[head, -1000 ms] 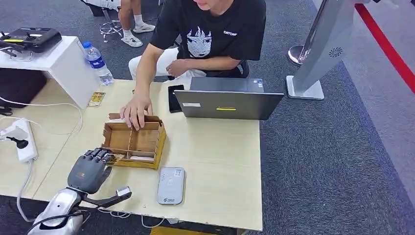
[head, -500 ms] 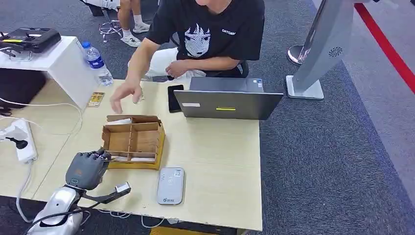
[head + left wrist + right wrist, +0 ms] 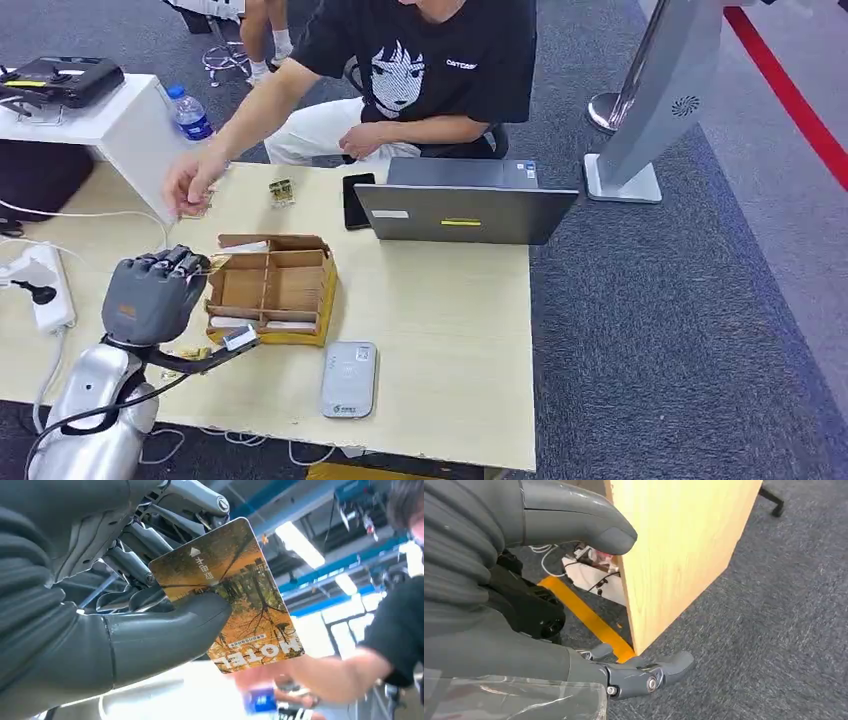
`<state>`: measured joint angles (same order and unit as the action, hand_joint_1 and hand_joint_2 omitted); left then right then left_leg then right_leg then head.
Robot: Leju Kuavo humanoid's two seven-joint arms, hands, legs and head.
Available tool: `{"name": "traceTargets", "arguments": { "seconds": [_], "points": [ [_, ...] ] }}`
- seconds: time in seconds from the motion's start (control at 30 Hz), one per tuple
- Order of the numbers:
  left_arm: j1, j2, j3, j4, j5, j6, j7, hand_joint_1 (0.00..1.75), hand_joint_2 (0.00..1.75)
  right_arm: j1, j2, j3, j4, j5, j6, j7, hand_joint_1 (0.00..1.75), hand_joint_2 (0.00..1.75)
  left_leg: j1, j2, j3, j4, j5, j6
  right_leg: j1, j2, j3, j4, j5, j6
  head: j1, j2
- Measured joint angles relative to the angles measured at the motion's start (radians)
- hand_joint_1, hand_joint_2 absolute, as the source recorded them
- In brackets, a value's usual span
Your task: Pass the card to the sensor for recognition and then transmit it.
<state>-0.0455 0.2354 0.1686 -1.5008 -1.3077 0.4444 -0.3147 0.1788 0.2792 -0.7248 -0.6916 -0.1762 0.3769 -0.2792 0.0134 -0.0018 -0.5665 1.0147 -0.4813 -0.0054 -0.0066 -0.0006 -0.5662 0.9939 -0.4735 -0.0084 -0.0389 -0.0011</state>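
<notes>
The worktop [image 3: 440,330] is the largest thing here, a pale wooden top with a laptop [image 3: 467,212] at its far side and a person [image 3: 420,80] sitting behind it. Nearer the robot stands a cardboard box [image 3: 272,288] with open compartments, and just in front of it, toward the near edge, lies the grey card sensor [image 3: 349,379].

The left robot hand [image 3: 150,295] is raised above the left corner of the box and is grasping the card [image 3: 235,600]: the thumb presses it against the fingers [image 3: 135,555], with most of the card standing free beyond the thumb. The card shows an autumn picture and the word HOTEL. The sensor lies to the right of this robot hand and lower, nearer the front edge. The left robot hand is clearly the nearer one. I judge that the card's flat face has yet to be turned down toward the sensor.

The right robot hand [image 3: 524,595] hangs beside the worktop's side, its fingers loosely curled and apart, holding nothing.

One second ago the left robot hand was low at the box's near left corner; now it is lifted with the card. The person's hand [image 3: 190,185], then on the box, has gone to the far left of the worktop.
</notes>
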Motion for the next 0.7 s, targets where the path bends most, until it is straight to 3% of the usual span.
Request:
{"name": "traceTargets", "arguments": {
  "seconds": [0.63, 0.67, 0.7],
  "points": [
    [-0.016, -0.003, 0.015, -0.029, 0.008, 0.002, 0.0, 1.75, 1.75, 0.0, -0.001, -0.008, 0.012, 0.018, 0.012, -0.01, 0.0, 1.75, 0.0, 0.0, 0.0, 0.0, 0.0, 0.0, 0.0, -0.001, 0.0, 0.0, 0.0, 0.0, 0.0, 0.0],
    [-0.017, -0.003, 0.015, -0.029, 0.007, 0.002, 0.0, 0.0, 1.75, 0.0, -0.001, -0.008, 0.012, 0.019, 0.011, -0.011, 0.0, 1.75, 0.0, 0.0, 0.0, 0.0, 0.0, 0.0, 0.0, -0.001, 0.0, 0.0, 0.0, 0.0, 0.0, 0.0],
    [-0.017, -0.003, 0.015, -0.029, 0.006, 0.002, 0.0, 0.0, 1.75, 0.0, -0.001, -0.009, 0.012, 0.02, 0.012, -0.011, 0.0, 1.75, 0.0, 0.0, 0.0, 0.0, 0.0, 0.0, 0.0, 0.0, 0.0, 0.0, 0.0, 0.0, 0.0, 0.0]
  ]
}}
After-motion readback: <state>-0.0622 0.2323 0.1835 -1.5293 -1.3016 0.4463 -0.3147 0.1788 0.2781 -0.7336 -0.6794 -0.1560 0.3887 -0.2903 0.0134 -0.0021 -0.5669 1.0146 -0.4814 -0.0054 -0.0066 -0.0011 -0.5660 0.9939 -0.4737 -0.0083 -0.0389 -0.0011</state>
